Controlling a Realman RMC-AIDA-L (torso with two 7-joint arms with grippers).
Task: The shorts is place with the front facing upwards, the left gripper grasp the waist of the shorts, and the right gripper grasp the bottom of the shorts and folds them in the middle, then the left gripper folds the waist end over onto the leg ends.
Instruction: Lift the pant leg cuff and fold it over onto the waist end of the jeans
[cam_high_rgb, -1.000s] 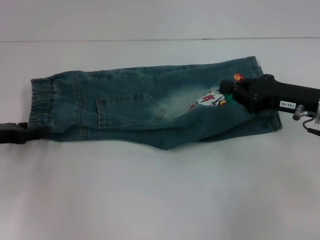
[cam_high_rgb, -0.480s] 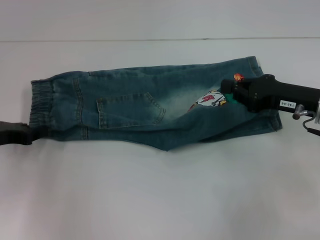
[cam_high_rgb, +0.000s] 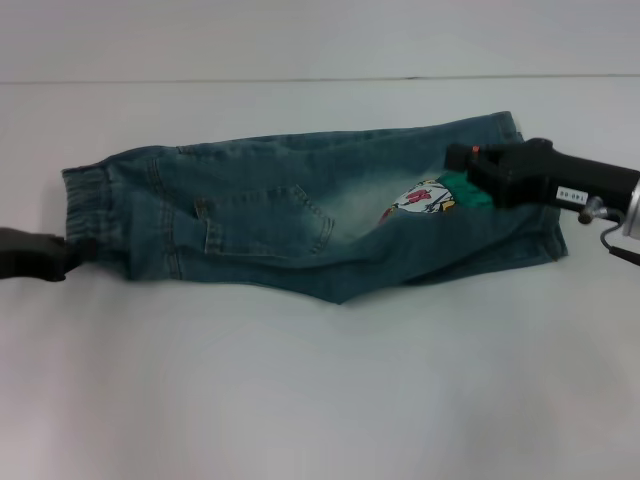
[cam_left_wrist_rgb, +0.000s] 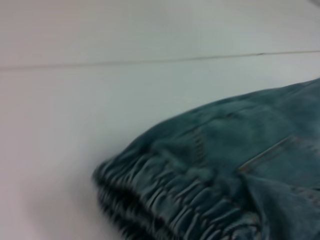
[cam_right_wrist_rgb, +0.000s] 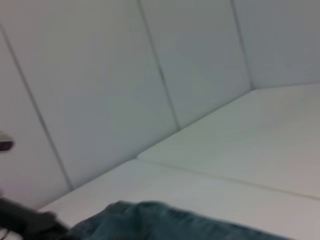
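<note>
Blue denim shorts (cam_high_rgb: 300, 215) lie folded lengthwise on the white table, with the elastic waist (cam_high_rgb: 85, 205) at the left and the leg ends at the right. A cartoon patch (cam_high_rgb: 422, 198) shows near the legs. My left gripper (cam_high_rgb: 72, 252) is at the near corner of the waist, closing on it, and the denim beside it is puckered. The gathered waist (cam_left_wrist_rgb: 165, 200) fills the left wrist view's lower part. My right gripper (cam_high_rgb: 458, 158) hangs over the leg ends. Only an edge of the shorts (cam_right_wrist_rgb: 165, 222) shows in the right wrist view.
The white table (cam_high_rgb: 300, 380) stretches bare in front of the shorts. A pale wall (cam_high_rgb: 300, 40) rises behind the table's back edge. A cable and metal fitting (cam_high_rgb: 600, 215) hang from the right arm.
The waist's near corner has shifted right with my left gripper, wrinkling the pocket area. My right gripper has moved slightly away from the patch.
</note>
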